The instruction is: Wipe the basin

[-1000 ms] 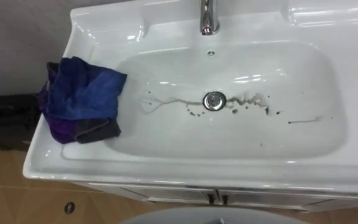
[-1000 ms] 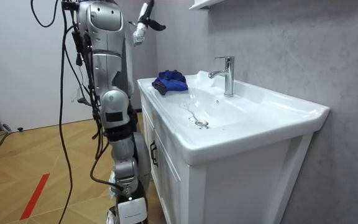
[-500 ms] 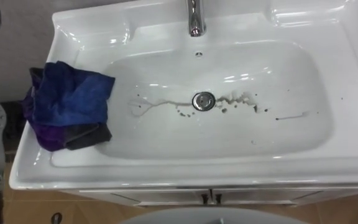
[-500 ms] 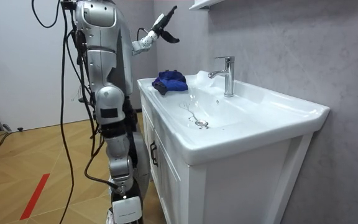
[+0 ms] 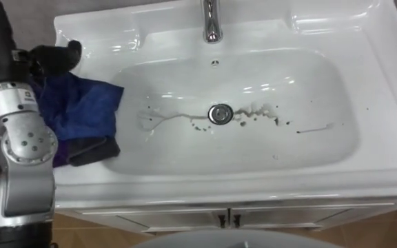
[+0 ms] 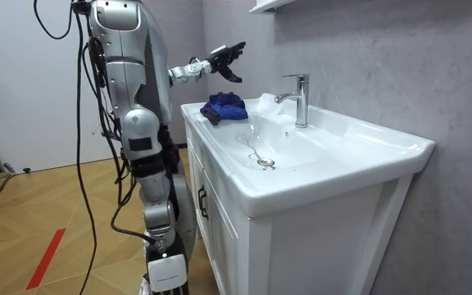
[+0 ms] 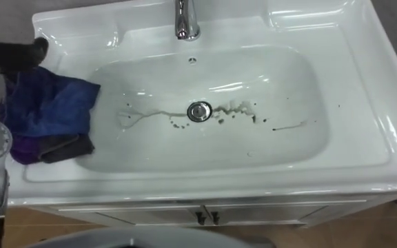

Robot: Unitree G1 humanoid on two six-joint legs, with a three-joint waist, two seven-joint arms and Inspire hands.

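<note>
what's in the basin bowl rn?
A drain, with dark specks and a wet streak around it. The cloth lies on the basin's left rim, its edge over the bowl; what's under it is hidden.

Stance: upright beside the basin [image 5: 267, 184], at its long front side, on the room view's left.
Left arm: held out forward at chest height, with the silver forearm running along the basin's left edge.
Left wrist: roughly level, above the basin's left rim.
Left hand [image 5: 52, 58]: dark, over the basin's back-left corner, fingers spread and loosely bent, clasping nothing.
</note>
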